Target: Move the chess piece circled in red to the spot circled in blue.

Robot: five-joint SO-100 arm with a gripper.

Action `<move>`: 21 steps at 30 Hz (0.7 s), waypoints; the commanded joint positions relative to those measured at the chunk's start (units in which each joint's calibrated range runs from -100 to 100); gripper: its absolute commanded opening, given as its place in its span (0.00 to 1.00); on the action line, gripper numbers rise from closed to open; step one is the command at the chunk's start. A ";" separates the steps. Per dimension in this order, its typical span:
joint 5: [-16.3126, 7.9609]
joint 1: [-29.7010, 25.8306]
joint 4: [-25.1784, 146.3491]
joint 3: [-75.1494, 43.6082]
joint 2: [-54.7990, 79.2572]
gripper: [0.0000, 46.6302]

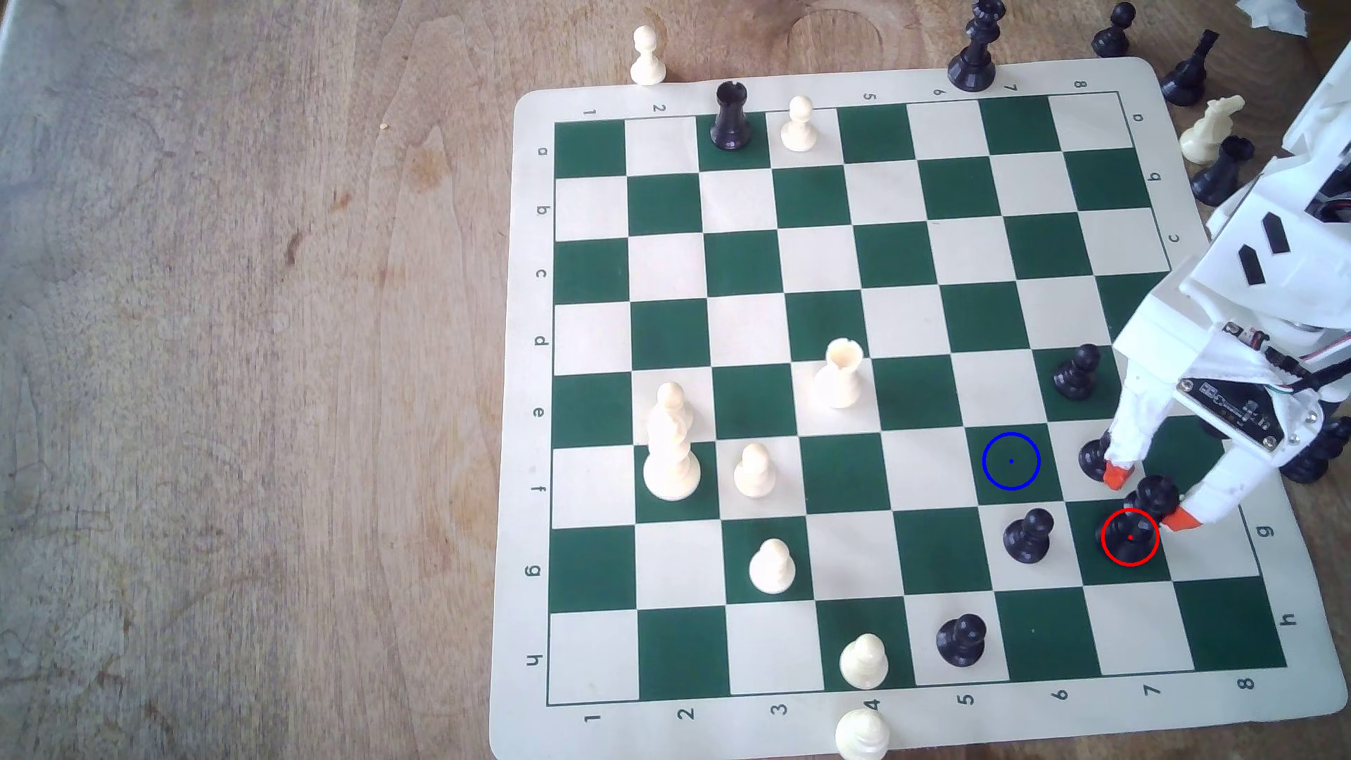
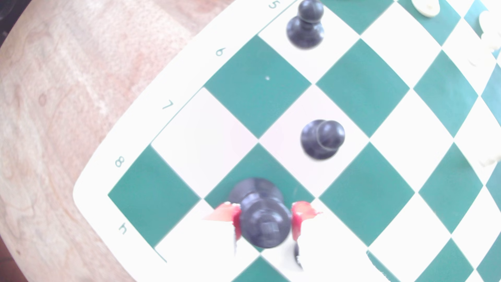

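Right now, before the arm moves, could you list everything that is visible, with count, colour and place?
table: one, brown wood.
board mat: one, green and cream, on the table.
chess piece: one, black, on the red-ringed square.
spot: one, blue ring, a vacant green square.
black pawns: four, on the board near the gripper.
black rook: one, far row.
tall black piece: one, mat's far margin.
white pieces: six on the board, one on the near margin, one on the table.
spare pieces: several black, one white, beside the arm.
gripper: one, white, orange tips flanking the chess piece's head; contact unclear.
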 commanded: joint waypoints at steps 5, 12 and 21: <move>-0.29 0.25 -1.02 -3.44 -0.47 0.05; -1.03 -0.06 0.94 -6.43 -1.91 0.05; -2.59 0.72 5.61 -20.76 -2.08 0.04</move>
